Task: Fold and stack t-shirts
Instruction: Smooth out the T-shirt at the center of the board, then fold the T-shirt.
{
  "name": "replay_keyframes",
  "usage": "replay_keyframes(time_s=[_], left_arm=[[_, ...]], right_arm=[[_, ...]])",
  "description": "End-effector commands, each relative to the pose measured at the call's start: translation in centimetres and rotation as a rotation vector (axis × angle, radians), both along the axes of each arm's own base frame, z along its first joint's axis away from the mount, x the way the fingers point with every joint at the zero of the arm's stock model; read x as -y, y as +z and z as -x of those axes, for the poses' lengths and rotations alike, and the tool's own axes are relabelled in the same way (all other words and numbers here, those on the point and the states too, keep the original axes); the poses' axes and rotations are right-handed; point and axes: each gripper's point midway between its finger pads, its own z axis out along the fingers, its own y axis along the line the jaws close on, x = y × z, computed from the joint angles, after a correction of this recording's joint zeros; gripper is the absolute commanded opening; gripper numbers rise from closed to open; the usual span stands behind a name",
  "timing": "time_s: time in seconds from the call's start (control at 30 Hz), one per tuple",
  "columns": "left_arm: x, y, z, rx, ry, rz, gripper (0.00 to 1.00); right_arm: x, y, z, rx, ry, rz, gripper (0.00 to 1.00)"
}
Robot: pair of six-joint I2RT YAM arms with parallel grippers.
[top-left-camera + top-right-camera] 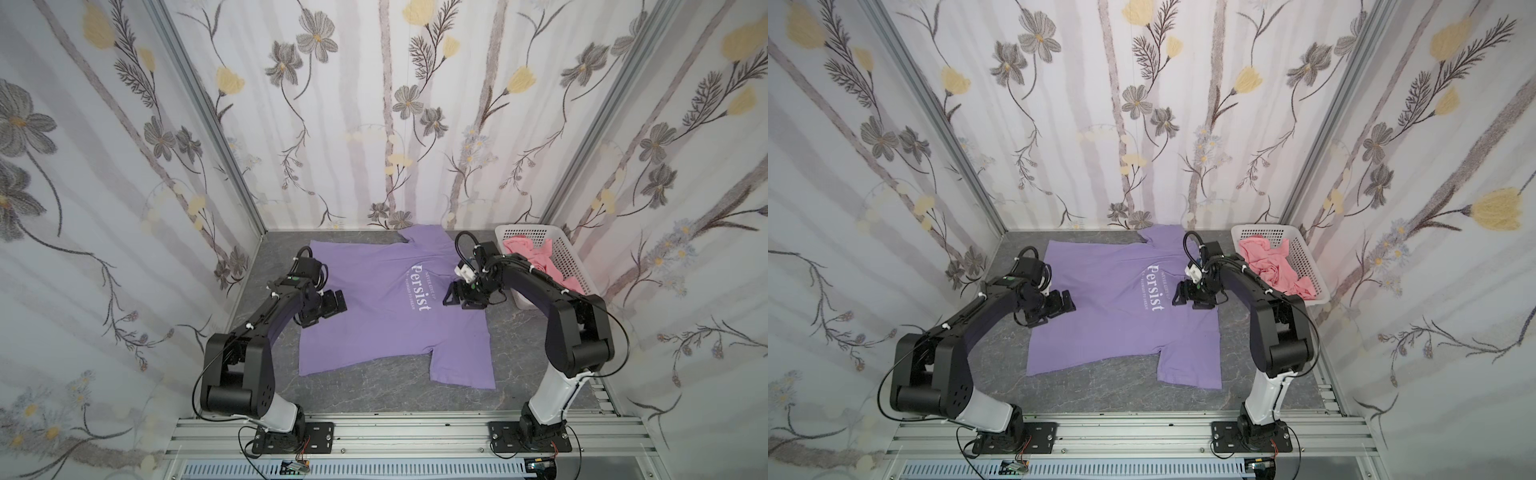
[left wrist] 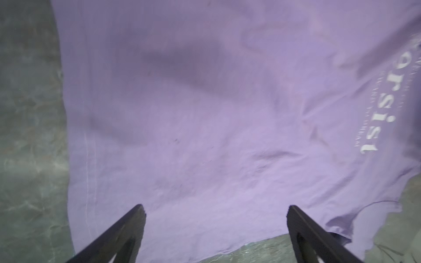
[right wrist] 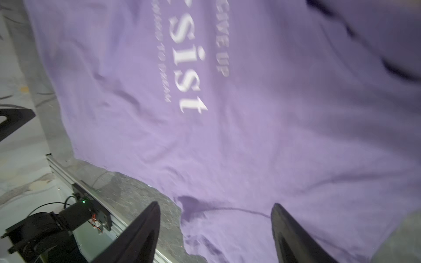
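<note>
The purple shirt (image 1: 374, 324) is spread flat on the grey table (image 1: 523, 345), as seen in both top views, with its white lettering (image 1: 420, 291) turned up. One sleeve is laid toward the back wall and the other toward the near rail; the hem is turned toward the left arm.

The left gripper (image 1: 334, 305) is held over the hem side of the shirt. In the left wrist view, its jaws (image 2: 215, 209) are seen spread wide, and nothing is caught between them.

The right gripper (image 1: 455, 297) is held over the shirt just beside the lettering. Its jaws (image 3: 215, 207) are parted less widely, and nothing is gripped there either (only cloth and table are seen in the gap). Neither gripper's tips touch the cloth.

The pink shirt (image 1: 540, 259) is bunched in the white basket (image 1: 571, 257), which is set in the far right corner, behind the right arm.
</note>
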Motion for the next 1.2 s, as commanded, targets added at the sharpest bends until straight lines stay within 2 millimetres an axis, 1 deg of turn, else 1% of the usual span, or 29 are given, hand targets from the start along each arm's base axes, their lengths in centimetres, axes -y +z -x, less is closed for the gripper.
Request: replay_keyframes(time_s=[0.0, 0.1, 0.13, 0.23, 0.3, 0.37, 0.43, 0.57, 0.7, 0.8, 0.87, 1.07, 1.17], left_arm=[[-1.7, -0.5, 0.7, 0.029, 0.103, -0.059, 1.00], [-2.4, -1.0, 2.4, -0.010, 0.136, -0.085, 1.00], [-2.5, -1.3, 3.0, -0.021, 0.150, -0.087, 1.00], [-2.8, -2.2, 4.9, -0.041, 0.193, -0.080, 1.00], [-2.8, -3.0, 6.2, -0.059, 0.218, -0.070, 1.00], [-3.0, -3.2, 7.3, -0.059, 0.233, -0.075, 1.00], [-3.7, -3.3, 8.5, -0.055, 0.257, -0.107, 1.00], [-4.5, -3.1, 9.5, -0.017, 0.324, -0.141, 1.00], [-5.2, -4.5, 11.1, -0.031, 0.367, -0.168, 1.00], [-5.3, -5.2, 11.5, -0.044, 0.379, -0.170, 1.00], [-5.4, -5.3, 11.7, -0.045, 0.383, -0.174, 1.00], [-5.5, -4.1, 11.1, -0.001, 0.398, -0.172, 1.00], [-5.5, -3.9, 10.8, 0.005, 0.397, -0.171, 1.00]], right_arm=[[3.0, -0.9, 4.1, -0.016, -0.092, 0.100, 0.75], [4.5, -1.9, 8.5, -0.046, -0.163, 0.132, 0.76], [4.9, -1.9, 9.6, -0.040, -0.188, 0.138, 0.77], [5.7, -3.0, 12.8, -0.070, -0.239, 0.146, 0.77], [5.3, -3.4, 14.1, -0.092, -0.268, 0.118, 0.77], [5.5, -3.7, 15.2, -0.118, -0.294, 0.120, 0.76], [5.8, -3.8, 15.8, -0.114, -0.316, 0.138, 0.76], [6.3, -4.6, 17.4, -0.139, -0.366, 0.156, 0.76], [6.9, -5.5, 18.6, -0.144, -0.384, 0.180, 0.76], [6.9, -5.5, 18.6, -0.141, -0.380, 0.183, 0.76], [7.0, -5.5, 18.5, -0.146, -0.374, 0.188, 0.76], [6.6, -5.8, 18.1, -0.161, -0.348, 0.182, 0.76], [6.1, -6.1, 17.8, -0.178, -0.339, 0.163, 0.76]])
